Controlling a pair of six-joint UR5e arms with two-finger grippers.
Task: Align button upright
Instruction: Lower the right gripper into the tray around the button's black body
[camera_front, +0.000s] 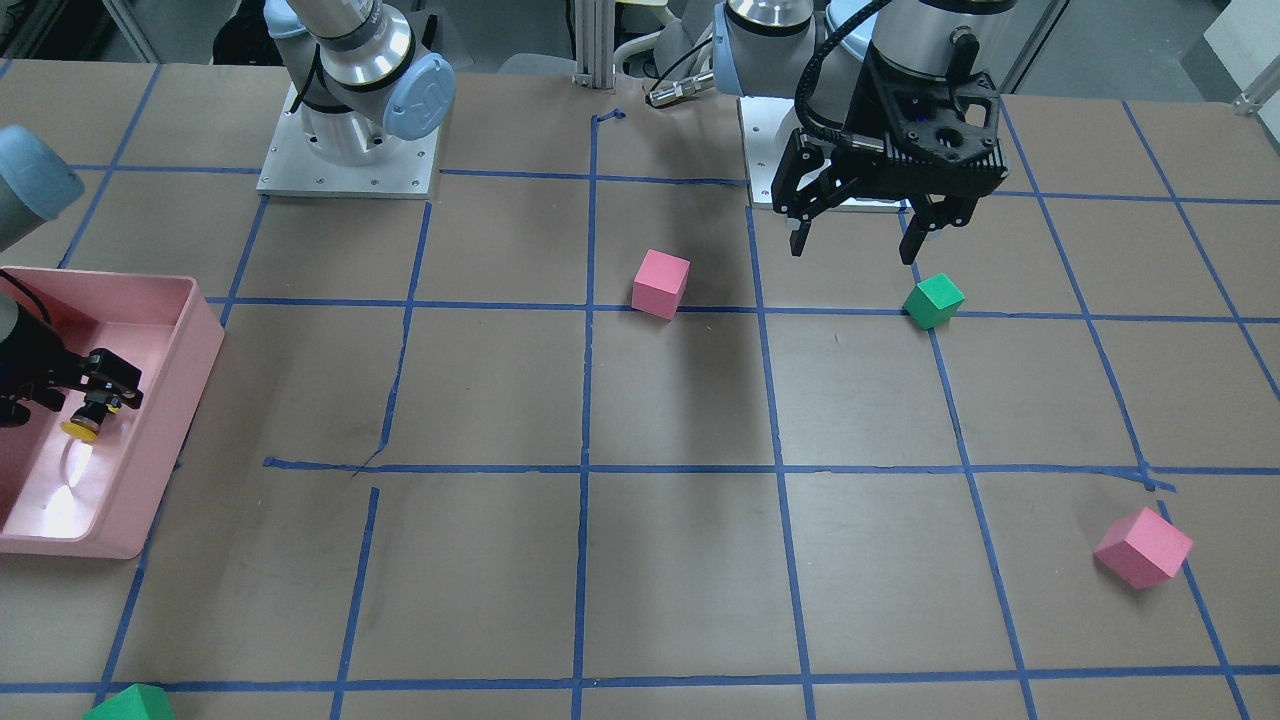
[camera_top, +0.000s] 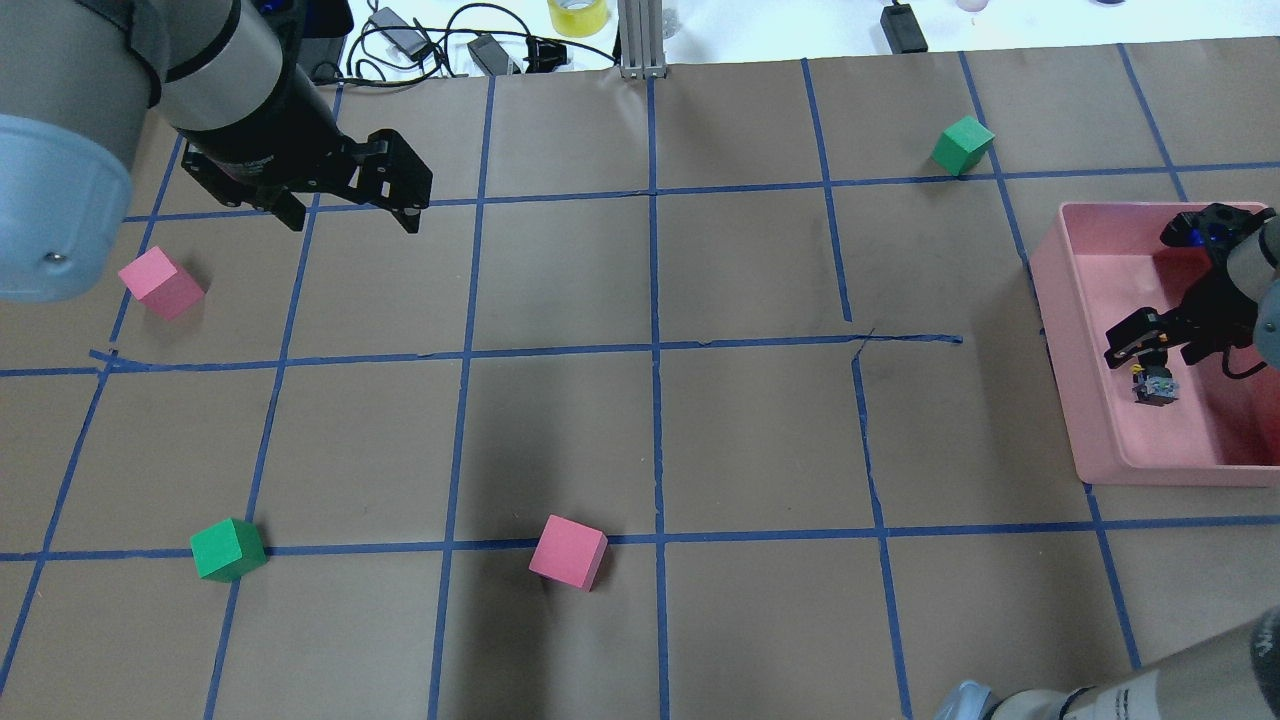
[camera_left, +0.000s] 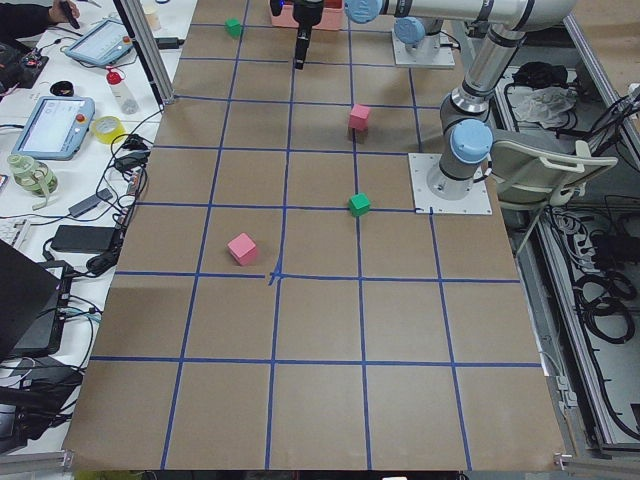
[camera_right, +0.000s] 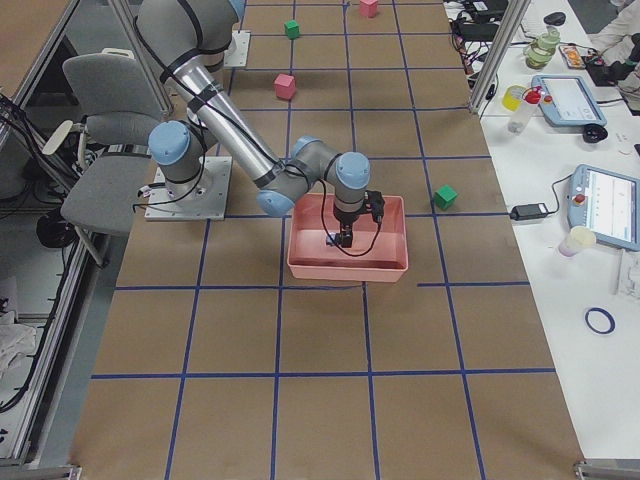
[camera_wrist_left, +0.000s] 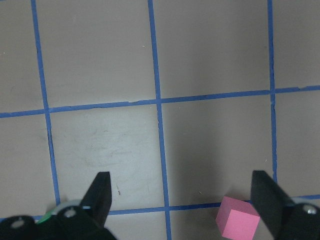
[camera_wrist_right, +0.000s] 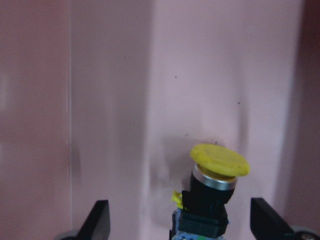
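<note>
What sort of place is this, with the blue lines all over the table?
Most likely a robotics research lab: a robot arm bolted to a table taped into a blue grid, a pink cube among scattered test blocks, and a touch-screen controller on the side bench.

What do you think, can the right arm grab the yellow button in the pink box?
Probably yes. The right gripper is open inside the pink box, its fingers either side of the button, with nothing between.

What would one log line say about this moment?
button: in pink bin | right fingers: open, above it | left fingers: open, empty
</note>
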